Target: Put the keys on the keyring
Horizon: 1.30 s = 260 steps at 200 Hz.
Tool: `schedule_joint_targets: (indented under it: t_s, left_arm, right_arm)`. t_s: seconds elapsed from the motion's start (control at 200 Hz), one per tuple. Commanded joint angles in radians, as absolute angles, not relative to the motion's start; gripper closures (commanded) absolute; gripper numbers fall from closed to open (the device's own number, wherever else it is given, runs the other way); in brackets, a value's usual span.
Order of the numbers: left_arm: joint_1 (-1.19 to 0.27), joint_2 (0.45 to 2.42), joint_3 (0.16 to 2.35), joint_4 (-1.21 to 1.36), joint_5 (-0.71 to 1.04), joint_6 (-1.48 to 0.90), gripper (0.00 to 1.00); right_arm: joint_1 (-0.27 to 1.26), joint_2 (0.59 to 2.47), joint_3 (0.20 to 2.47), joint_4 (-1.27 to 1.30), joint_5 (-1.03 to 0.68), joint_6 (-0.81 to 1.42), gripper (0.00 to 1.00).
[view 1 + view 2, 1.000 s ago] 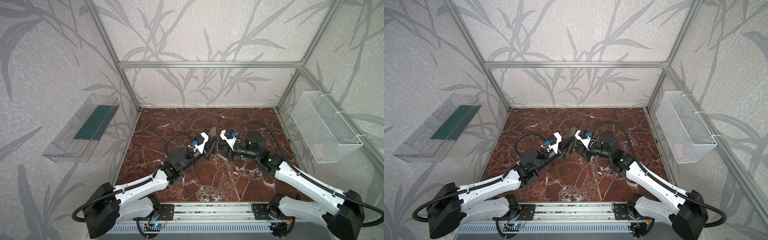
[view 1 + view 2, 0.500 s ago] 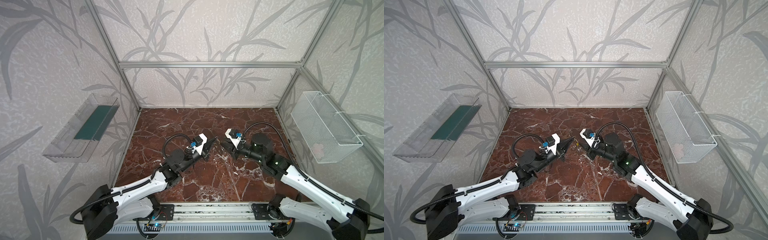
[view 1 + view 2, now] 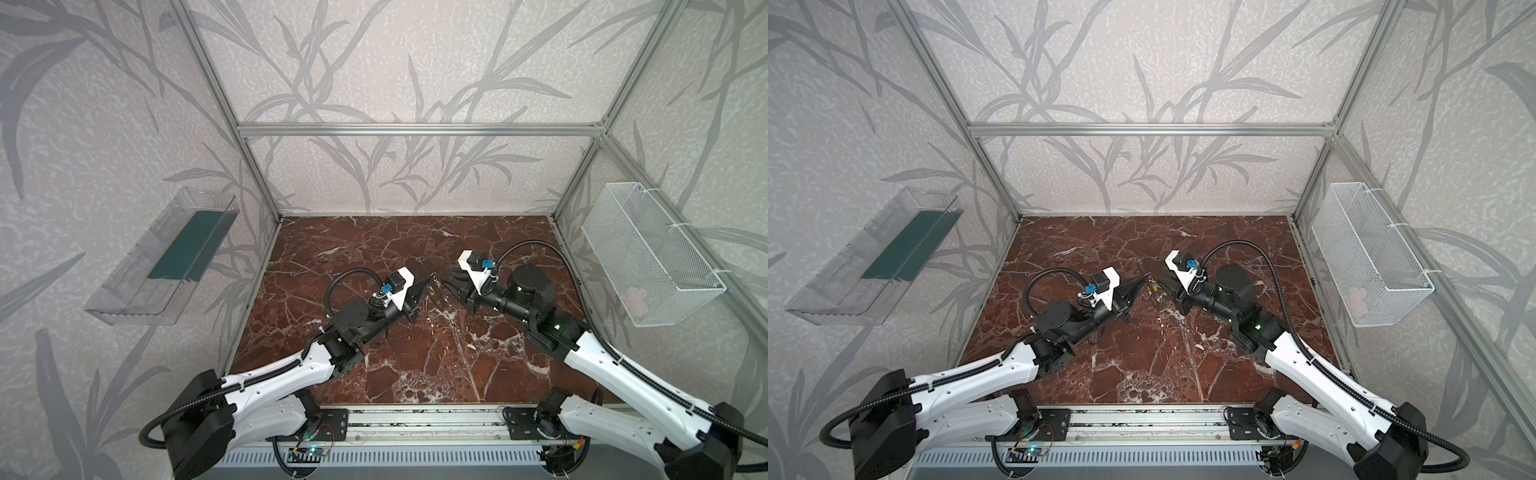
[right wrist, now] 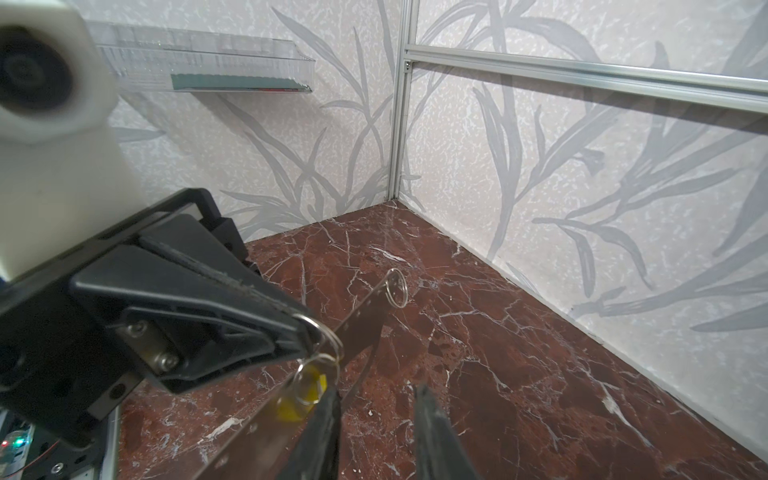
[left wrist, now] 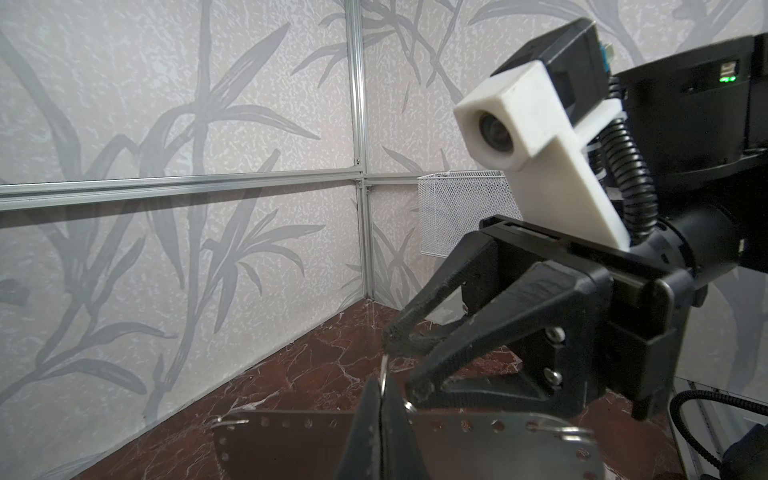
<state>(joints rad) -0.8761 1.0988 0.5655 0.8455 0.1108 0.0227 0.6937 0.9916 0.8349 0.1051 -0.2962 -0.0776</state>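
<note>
Over the middle of the floor, my left gripper (image 5: 382, 386) is shut on the thin silver keyring (image 4: 330, 338). A second small ring with the yellow tag (image 4: 291, 405) hangs from it. The keys, a flat piece with tiny rim holes (image 5: 282, 444), hang at the same jaws and stretch edge-on past them (image 4: 365, 328). Whether the ring passes through a hole I cannot tell. My right gripper (image 4: 374, 415) is open beside the tag, with nothing between its fingers. In both top views the left gripper (image 3: 431, 277) and the right gripper (image 3: 453, 282) face each other, a short gap apart.
Another small silver ring (image 4: 397, 286) sits at the far end of the flat piece. A white wire basket (image 3: 648, 257) hangs on the right wall and a clear shelf (image 3: 166, 257) on the left wall. Below lies the red marble floor (image 3: 415, 365).
The two grippers met tip to tip a second ago. The right arm has since drawn back to the right, and a gap now shows between them.
</note>
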Motion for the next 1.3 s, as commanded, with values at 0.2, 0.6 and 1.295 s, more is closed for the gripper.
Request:
schedule_joint_targets:
  t_s: [0.2,0.6,1.295]
  left_arm:
    - [-0.876,1.071,0.557,0.885,0.139,0.003,1.0]
    - [-0.876,1.07,0.557,0.888,0.148,0.0,1.0]
    - [-0.876,1.097,0.572,0.904,0.173,-0.007,1.0]
  right_arm:
    - [0.692,1.029,0.874,0.163,-0.399,-0.031,0.69]
    - [0.692,1.079,0.918,0.116,-0.499,-0.049,0.82]
    - [0.692,1.118,0.954,0.036,-0.656,-0.103,0.75]
